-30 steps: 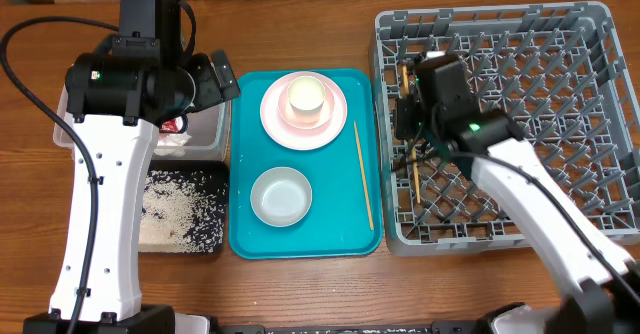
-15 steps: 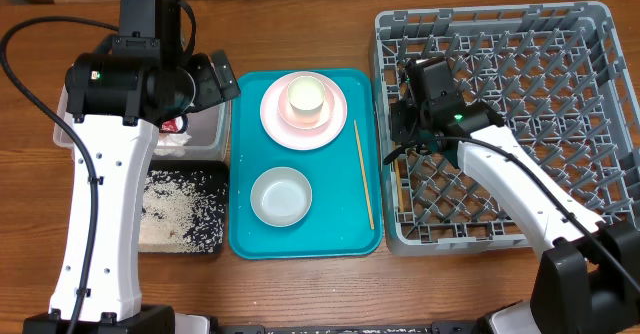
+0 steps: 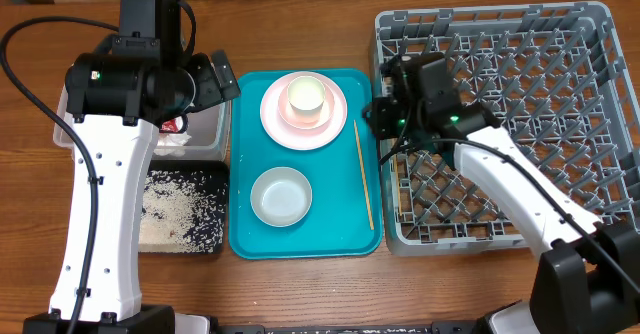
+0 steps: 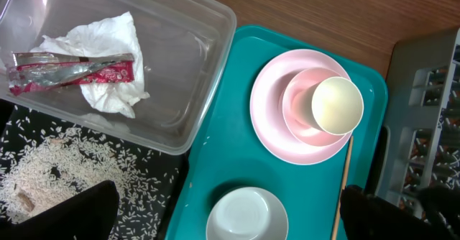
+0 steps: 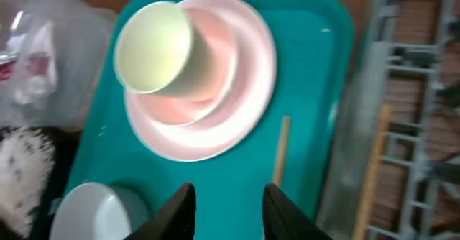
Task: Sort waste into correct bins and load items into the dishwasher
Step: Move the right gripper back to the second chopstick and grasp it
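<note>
- Far left, the clear tub [image 4: 208,24] holds the crumpled napkin [image 4: 108,89] with the red wrapper [image 4: 72,69] lying on it. The black tray [image 3: 215,239], nearer me, carries the loose rice [image 3: 165,209]. From this, I judge the waste sorted.
- My left gripper [image 4: 226,197] hangs over the tub's right side, jaws wide apart and empty. The dishes lie to its right.
- In the middle, the teal tray [image 3: 330,204] holds the dishes to load. At its far end the pink plate [image 3: 275,119] carries a shallow bowl with the white cup [image 3: 307,96] in it. The lone white bowl [image 3: 280,196] sits nearer.
- A chopstick [image 3: 363,174] lies along the tray's right side, its long axis running near to far.
- My right gripper [image 5: 228,204] hovers over the seam between the tray's right edge and the dish rack [image 3: 500,24]. Its jaws are a little apart with nothing between them.
- The relation I'd steer by: the plate stack lies just left of the right jaws and a touch farther away. The chopstick lies between the two.
- The right arm is nearer the stack, and the rack is on the right, so I'd use the right arm.
- Inside the rack's left edge, the right wrist view shows a second wooden stick [image 5: 374,161], also lying near to far.
</note>
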Tool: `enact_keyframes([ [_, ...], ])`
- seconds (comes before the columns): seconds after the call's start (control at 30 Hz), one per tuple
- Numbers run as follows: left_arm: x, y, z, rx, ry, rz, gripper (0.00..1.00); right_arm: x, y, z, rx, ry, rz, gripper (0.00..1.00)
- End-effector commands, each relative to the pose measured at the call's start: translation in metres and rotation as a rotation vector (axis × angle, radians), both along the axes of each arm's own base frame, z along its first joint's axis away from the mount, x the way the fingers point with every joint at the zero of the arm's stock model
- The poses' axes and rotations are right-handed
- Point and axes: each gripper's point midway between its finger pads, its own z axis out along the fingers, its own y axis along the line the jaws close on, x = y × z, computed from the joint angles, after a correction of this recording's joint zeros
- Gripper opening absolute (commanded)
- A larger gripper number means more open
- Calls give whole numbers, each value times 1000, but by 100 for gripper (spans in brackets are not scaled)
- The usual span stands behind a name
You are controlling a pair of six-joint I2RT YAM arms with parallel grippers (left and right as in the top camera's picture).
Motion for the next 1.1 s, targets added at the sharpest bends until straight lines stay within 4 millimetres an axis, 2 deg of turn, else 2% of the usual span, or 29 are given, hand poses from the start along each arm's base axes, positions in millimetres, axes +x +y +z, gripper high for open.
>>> enact_keyframes([
  [0.0, 2, 1, 1, 8, -4, -12, 100, -19, 30, 7, 49, 13, 86, 33],
  [0.27, 2, 1, 1, 8, -4, -12, 100, -31, 50, -25, -168, -33, 77, 33],
  [0.33, 2, 1, 1, 8, -4, -12, 100, -32, 51, -39, -230, -35, 68, 37],
  [0.47, 2, 1, 1, 8, -4, -12, 100, -33, 48, -73, -337, -8, 56, 38],
  [0.57, 2, 1, 1, 8, -4, -12, 100, -30, 39, -91, -380, 21, 0, 38],
  [0.67, 2, 1, 1, 8, -4, -12, 100, -26, 32, -98, -408, 23, -51, 38],
  [0.83, 2, 1, 1, 8, -4, -12, 100, -24, 34, -104, -389, 36, -87, 39],
  [1.07, 2, 1, 1, 8, -4, -12, 100, -29, 29, -133, -416, 104, -120, 41],
])
